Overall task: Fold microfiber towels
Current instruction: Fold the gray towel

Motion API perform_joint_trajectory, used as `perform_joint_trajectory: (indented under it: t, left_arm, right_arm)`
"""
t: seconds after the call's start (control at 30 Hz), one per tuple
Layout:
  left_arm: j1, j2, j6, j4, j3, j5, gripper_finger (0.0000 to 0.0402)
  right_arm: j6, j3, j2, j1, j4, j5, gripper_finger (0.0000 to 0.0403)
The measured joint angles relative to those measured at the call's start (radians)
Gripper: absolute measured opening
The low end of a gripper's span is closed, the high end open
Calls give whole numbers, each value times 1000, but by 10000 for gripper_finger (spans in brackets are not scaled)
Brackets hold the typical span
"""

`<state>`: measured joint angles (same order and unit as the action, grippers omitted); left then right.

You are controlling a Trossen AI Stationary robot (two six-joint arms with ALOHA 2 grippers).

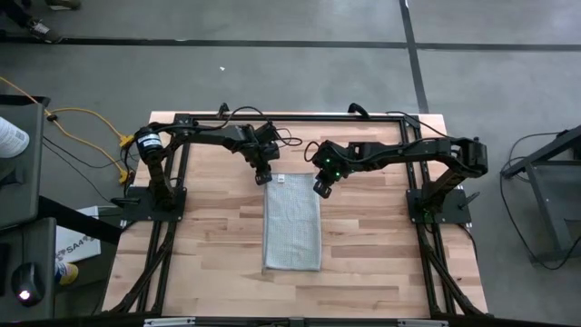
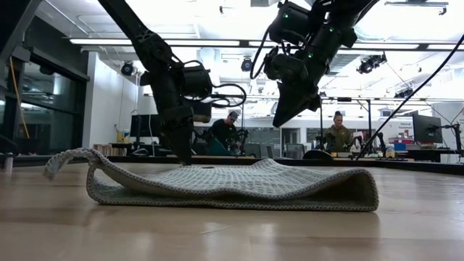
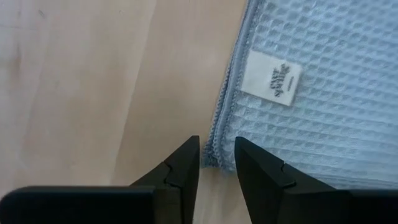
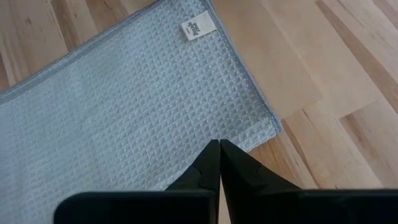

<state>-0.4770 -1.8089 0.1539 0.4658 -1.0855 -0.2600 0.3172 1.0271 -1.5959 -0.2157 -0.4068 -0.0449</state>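
While the towel lies folded once, both arms sit at its far end:
Table: wooden top [image 1: 209, 245], bearing one towel and both arm frames.
Towel: grey-blue cloth [image 1: 291, 222] near the table's middle, a long narrow strip running near to far; the low view shows two layers, closed fold on one side, edges lying loose on the other, one corner curling up.
Tag: small white label [image 3: 273, 77] on the top layer at the far left corner.
Left gripper: [image 3: 216, 163] low over the far left corner, jaws partly apart and straddling the hem; I cannot tell whether they touch it. Nothing pinched yet.
Right gripper: [image 4: 219, 163] raised above the far right corner, clear of the cloth in the low view, jaws clenched on nothing.
Done, by judgement: first fold, lengthwise, with edges roughly matched.
Left, by judgement: the strip is still long, so at least one crosswise fold, far end brought toward near end, then flattening the curled corner.
Stage: roughly halfway; setting up the grasp for the second fold.
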Motion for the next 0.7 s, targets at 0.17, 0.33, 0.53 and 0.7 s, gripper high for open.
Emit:
perform_joint_trajectory:
  t: [0.17,0.33,0.53,0.7]
  left_arm:
    - [6,-11,-3,3,0,-1,151]
    - [22,-19,-2,7,-1,-3,190]
    - [40,-82,4,24,-5,4,193]
    - [45,-109,1,38,-5,24,153]
  right_arm:
    - [0,0,0,0,0,-7,2]
    - [0,0,0,0,0,-7,3]
    - [1,0,0,0,0,-10,3]
    - [1,0,0,0,-1,-11,3]
